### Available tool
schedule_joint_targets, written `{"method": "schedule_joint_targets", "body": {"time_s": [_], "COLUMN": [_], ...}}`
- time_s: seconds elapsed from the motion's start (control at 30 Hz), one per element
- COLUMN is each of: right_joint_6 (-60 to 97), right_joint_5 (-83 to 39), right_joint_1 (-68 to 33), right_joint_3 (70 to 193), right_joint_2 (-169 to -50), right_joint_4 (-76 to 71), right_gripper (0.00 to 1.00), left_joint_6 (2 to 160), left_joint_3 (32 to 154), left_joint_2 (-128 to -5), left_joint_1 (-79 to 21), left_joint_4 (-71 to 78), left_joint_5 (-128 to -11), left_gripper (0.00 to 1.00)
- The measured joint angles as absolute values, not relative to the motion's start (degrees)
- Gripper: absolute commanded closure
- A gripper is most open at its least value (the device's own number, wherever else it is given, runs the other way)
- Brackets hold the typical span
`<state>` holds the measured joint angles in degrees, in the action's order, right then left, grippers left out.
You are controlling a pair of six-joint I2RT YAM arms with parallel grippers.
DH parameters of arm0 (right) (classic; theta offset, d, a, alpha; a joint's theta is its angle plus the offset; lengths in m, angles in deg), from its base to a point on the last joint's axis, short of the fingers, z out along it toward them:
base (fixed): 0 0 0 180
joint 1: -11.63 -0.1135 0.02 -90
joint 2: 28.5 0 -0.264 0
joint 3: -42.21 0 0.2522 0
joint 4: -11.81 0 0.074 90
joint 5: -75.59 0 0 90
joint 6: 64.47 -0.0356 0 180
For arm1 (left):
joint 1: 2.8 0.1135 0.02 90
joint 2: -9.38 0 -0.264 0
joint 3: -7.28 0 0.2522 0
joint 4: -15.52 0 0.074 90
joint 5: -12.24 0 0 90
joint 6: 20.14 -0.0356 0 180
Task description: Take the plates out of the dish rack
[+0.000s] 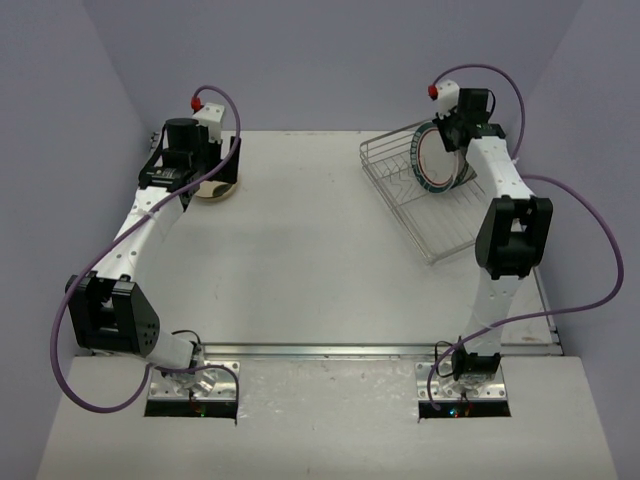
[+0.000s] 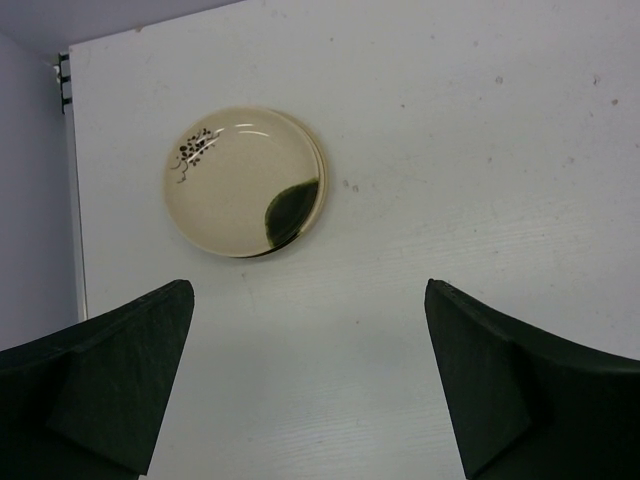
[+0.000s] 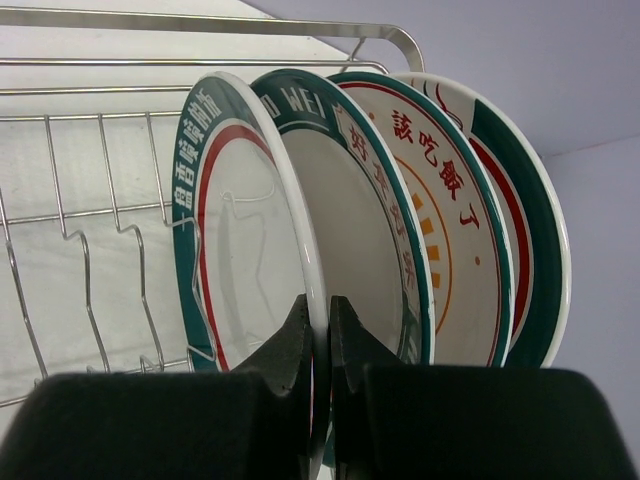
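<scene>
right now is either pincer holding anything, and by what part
The right pincer grips the end plate by its rim; the left pincer is open and empty.

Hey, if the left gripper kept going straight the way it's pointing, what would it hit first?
Most likely bare table. The left gripper, jaws open, aims down at the surface, and the cream plate lies off to one side of that line, though depth is hard to judge.
</scene>
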<state>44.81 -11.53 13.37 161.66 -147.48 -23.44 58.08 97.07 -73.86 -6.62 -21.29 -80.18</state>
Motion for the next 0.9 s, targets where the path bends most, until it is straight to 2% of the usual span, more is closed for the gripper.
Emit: {"method": "schedule_joint_targets", "body": {"time_s": [0.23, 0.5, 0.73, 0.9], "right_joint_6": [44.9, 44.8, 36.8, 29.8], "right_joint_5": [-10.8, -10.8, -21.1, -30.7], "right_joint_1": [13.1, 12.4, 9.6, 3.5], "right_joint_3": [165.8, 167.5, 169.2, 160.7], "right_joint_2": [-145.9, -135.5, -127.6, -122.6], "right_joint_4": [-26.4, -26.0, -28.6, -29.4], "right_gripper": [1.00, 1.00, 1.00, 1.00], "left_joint_6": [58.1, 58.9, 60.8, 64.7], "left_joint_3": [97.1, 98.4, 100.8, 101.9], "left_joint_2": [-73.9, -73.9, -72.9, -72.3], "left_joint_1": [-6.6, -6.6, -6.6, -6.9], "left_joint_4": [-21.2, -21.5, -22.5, -22.9], "left_joint_5": [-80.1, -78.6, -58.6, -46.1], "left_gripper": [0.00, 0.00, 0.00, 0.04]}}
